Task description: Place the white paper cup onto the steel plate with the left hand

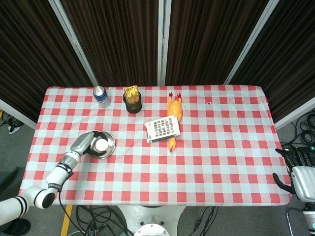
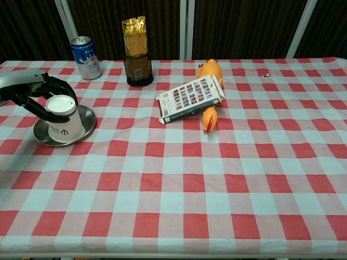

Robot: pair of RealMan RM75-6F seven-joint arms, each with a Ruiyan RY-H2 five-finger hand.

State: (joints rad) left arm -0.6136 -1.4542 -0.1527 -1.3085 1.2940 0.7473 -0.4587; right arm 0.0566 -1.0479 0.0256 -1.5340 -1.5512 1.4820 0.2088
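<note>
Probably a robot lab, dark curtains (image 1: 118, 44), checkered table (image 1: 221, 147), floor cables (image 1: 98, 216)

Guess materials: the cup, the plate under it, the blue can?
White paper cup: matte white with a printed logo, looks like paper. Steel plate: grey metal, glossy rim, likely steel. Blue can: silvery top, printed sides, probably aluminium.
</note>
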